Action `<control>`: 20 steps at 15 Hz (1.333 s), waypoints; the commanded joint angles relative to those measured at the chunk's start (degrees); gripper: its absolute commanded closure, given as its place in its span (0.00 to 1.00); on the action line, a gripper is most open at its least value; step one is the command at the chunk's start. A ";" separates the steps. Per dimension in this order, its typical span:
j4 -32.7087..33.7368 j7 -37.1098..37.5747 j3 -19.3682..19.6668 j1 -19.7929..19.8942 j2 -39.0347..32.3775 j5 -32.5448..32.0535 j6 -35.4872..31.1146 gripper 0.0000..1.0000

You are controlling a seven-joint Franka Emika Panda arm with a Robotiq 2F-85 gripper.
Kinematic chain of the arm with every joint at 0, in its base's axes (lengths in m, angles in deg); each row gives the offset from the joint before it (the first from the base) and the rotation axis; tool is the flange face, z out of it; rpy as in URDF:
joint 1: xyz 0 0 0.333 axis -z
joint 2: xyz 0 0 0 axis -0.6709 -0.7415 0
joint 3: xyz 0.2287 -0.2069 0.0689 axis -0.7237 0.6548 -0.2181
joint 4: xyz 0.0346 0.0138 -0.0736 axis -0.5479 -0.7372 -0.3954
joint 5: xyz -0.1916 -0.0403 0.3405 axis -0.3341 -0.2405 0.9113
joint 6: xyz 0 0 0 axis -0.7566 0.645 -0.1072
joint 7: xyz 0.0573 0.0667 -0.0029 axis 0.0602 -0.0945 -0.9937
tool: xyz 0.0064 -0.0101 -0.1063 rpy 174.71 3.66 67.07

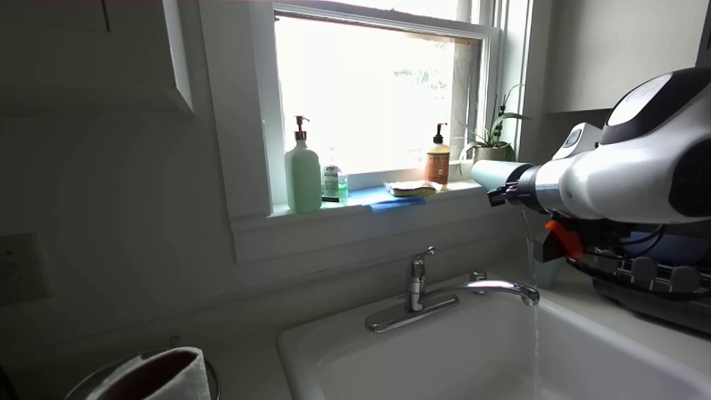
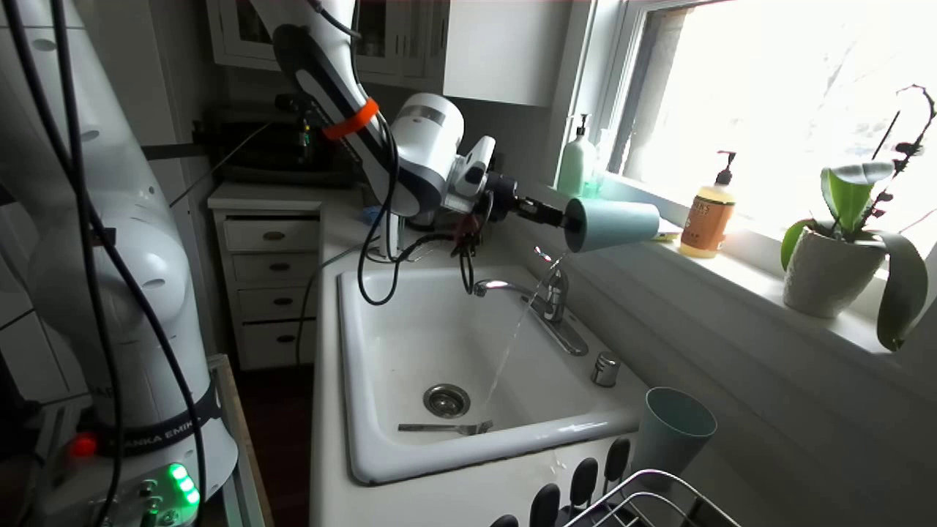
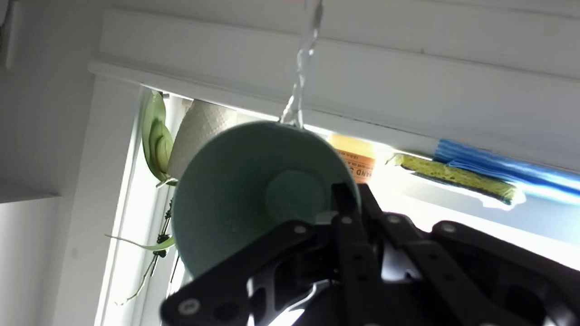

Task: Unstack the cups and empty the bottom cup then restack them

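One pale blue cup point(image 2: 618, 225) is held aloft near the windowsill point(image 2: 750, 274), tipped nearly horizontal, the jaws clamped on its wall at the rim. Water point(image 3: 303, 56) runs from its mouth into the sink point(image 2: 410, 344), where a fork point(image 2: 445, 428) lies beside the drain point(image 2: 446, 401). The second cup point(image 2: 672, 433) stands upright on the worktop point(image 2: 410, 505), near the dish rack point(image 2: 583, 479).

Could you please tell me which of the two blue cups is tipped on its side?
The held cup: the gripper has it tipped sideways, water pouring out of it into the sink. The other cup stands upright beside the sink.
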 commanded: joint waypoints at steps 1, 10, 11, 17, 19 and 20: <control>-2.75 3.40 -0.23 -0.87 2.30 -4.00 3.30 0.99; -2.02 -2.35 1.45 -0.51 2.04 2.92 -2.67 0.99; -1.72 -4.29 1.96 -0.26 1.96 5.17 -5.03 0.99; -0.75 -26.69 6.23 2.21 0.72 30.55 -19.91 0.99; -1.51 -35.21 7.22 2.98 -0.13 39.73 -21.00 0.99; -1.80 -39.48 7.87 3.47 -0.40 44.31 -21.37 0.99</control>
